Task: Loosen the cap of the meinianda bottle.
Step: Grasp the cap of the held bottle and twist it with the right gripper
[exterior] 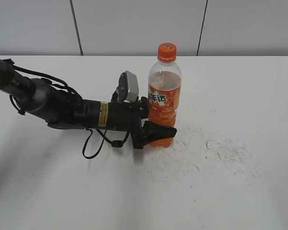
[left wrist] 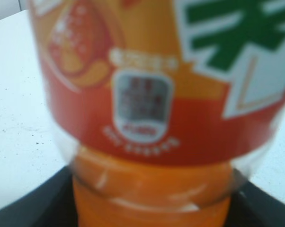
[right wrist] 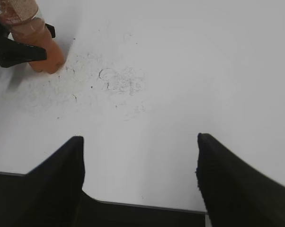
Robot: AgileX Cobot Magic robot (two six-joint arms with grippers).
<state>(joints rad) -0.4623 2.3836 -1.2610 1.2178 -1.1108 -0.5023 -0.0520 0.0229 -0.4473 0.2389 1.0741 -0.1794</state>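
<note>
Standing upright mid-desk, the meinianda bottle (exterior: pixel 164 103) has its lower body clasped by the left gripper (exterior: pixel 156 130). Its cap (exterior: pixel 167 51) sits on, untouched; the twist remains. Off right, the right gripper (right wrist: pixel 140 163) hangs spread and empty over the desk (exterior: pixel 239 191).

Slanted exterior—wrists share bottle (right wrist: pixel 36 42).

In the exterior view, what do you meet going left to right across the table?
Left arm → wrist camera → left gripper → bottle → scuff marks.
</note>
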